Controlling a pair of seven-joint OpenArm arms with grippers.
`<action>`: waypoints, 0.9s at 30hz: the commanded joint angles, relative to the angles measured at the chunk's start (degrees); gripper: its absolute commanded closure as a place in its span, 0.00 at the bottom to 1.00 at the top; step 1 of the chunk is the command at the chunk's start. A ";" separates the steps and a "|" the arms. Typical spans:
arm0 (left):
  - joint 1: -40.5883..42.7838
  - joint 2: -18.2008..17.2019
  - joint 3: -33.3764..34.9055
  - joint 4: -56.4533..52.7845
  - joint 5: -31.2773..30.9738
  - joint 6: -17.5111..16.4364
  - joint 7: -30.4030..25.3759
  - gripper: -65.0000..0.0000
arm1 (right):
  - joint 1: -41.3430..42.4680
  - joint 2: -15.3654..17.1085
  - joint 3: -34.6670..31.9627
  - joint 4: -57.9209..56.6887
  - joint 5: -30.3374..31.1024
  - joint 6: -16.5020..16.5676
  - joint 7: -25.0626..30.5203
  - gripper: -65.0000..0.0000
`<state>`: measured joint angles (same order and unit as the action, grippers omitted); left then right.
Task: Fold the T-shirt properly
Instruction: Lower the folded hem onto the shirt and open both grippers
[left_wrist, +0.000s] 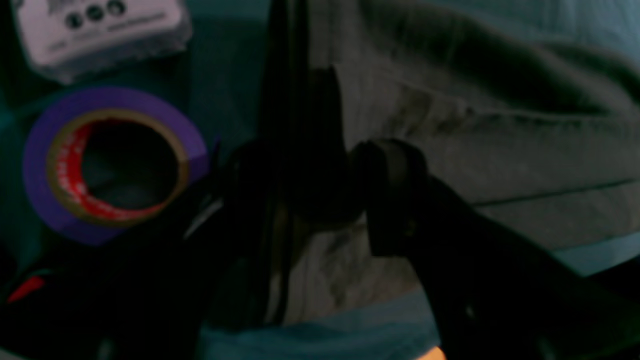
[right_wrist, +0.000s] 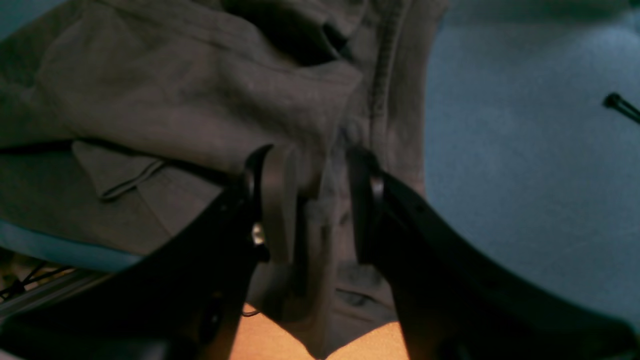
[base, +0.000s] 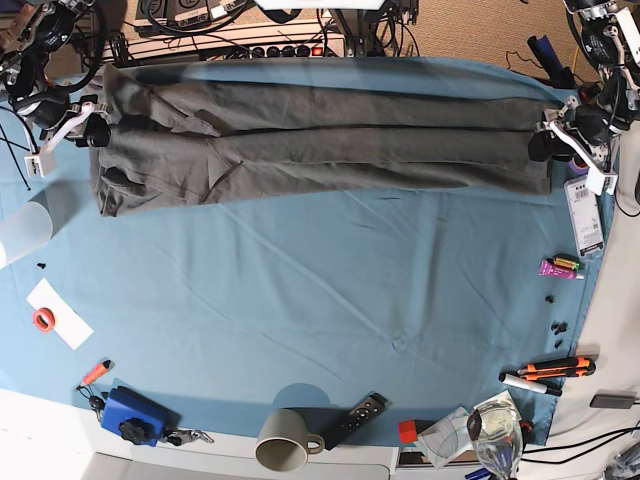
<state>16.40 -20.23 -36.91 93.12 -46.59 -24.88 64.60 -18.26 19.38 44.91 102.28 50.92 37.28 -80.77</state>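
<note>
Left gripper (left_wrist: 320, 200): jaws apart at the T-shirt's end; fabric lies between the fingers, unclamped.
Right gripper (right_wrist: 310, 200): jaws part-open astride a bunched fold at the opposite end; not pinched.
T-shirt (base: 320, 150): stretched as a long narrow band along the far side of the blue table cloth (base: 330, 300), folded lengthwise, one end at each gripper.
Handling: judged light, limp, non-fragile; it will sag and crease if unsupported. Grip both layers at the end corners, close to the hem.
Edges: T-shirt ends sit near the cloth's side edges; purple tape roll (left_wrist: 107, 162) just beside the left gripper.
Open room: bare cloth on the near side of the T-shirt; mug (base: 285, 450) and tools well apart from it.
</note>
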 joint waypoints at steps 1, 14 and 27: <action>0.61 -0.50 0.02 -0.20 1.86 1.11 4.50 0.52 | 0.17 1.44 0.52 1.03 0.74 -0.20 1.03 0.71; 0.59 0.37 0.02 -0.22 0.46 1.11 6.43 0.94 | 0.20 1.44 0.52 1.03 3.52 -0.17 1.51 0.71; 0.57 0.17 0.02 5.11 -3.61 -0.13 7.58 1.00 | 0.17 1.40 0.52 1.01 3.48 -0.13 2.91 0.71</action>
<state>17.10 -19.29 -36.80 97.21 -49.36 -24.69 72.05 -18.26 19.66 44.91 102.30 53.45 37.26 -79.24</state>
